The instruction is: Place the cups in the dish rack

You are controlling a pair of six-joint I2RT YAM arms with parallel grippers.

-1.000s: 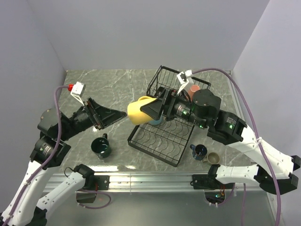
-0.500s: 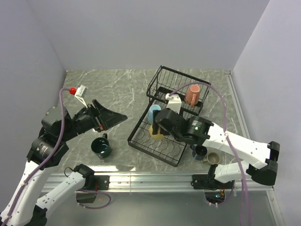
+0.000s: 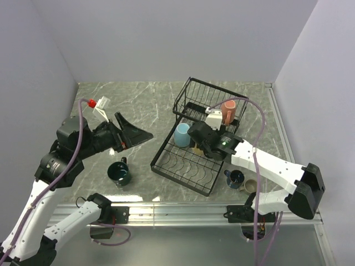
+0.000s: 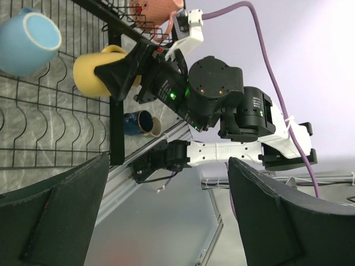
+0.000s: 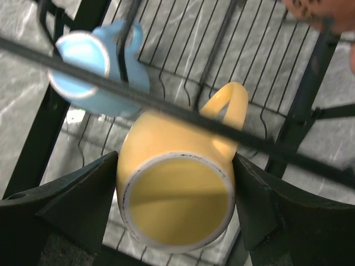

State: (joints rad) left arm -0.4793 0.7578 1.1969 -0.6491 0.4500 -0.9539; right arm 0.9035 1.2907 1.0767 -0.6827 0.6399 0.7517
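Note:
The black wire dish rack [image 3: 183,166] stands mid-table. A salmon pink mug [image 3: 228,109] sits in its raised basket and a light blue mug [image 3: 182,134] lies on its flat tray. My right gripper [image 3: 196,142] is low over the tray beside the blue mug, shut on the yellow-cream mug [image 5: 176,183], handle pointing away; this gripper [image 5: 176,202] clamps the mug's sides. The yellow mug [image 4: 91,72] also shows in the left wrist view. The dark teal mug [image 3: 119,173] stands on the table under my open, empty left gripper [image 3: 137,135]. The navy mug [image 3: 234,178] and the beige mug [image 3: 250,185] sit right of the rack.
The metal rail [image 3: 183,209] runs along the table's near edge. Grey walls close the back and both sides. A rack wire [image 5: 166,111] crosses just above the yellow mug in the right wrist view.
My right arm swung down with the yellow mug from above the rack's left side to the tray beside the blue mug. My left gripper moved slightly down.

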